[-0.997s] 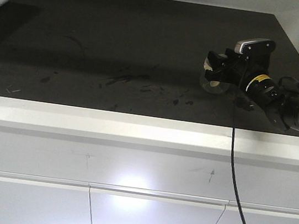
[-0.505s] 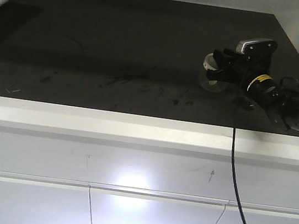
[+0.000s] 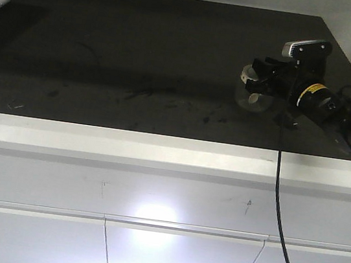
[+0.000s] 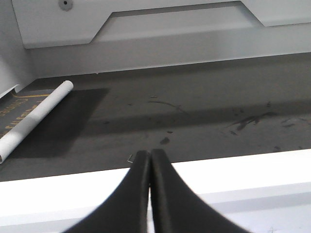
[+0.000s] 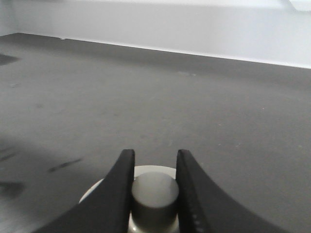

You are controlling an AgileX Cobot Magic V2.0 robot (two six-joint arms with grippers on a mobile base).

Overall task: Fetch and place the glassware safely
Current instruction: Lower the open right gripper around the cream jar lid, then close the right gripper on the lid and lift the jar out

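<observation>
The glass jar (image 3: 250, 99) sits directly between the fingers of the right gripper (image 5: 154, 158), which are clamped on its lid knob (image 5: 154, 194) (cream lid beneath; clear body barely visible). The jar axis appears near upright; contact with the dark countertop (image 3: 141, 48) cannot be confirmed. The left gripper (image 4: 149, 162), fingers pressed together, is empty.

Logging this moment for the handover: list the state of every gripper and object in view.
Right gripper: shut on the lid knob.
Glass jar: lid on, held by that knob.
Left gripper: shut, empty.
Paper roll: rolled up, lying on the countertop.
Cabinet fronts: closed.
</observation>
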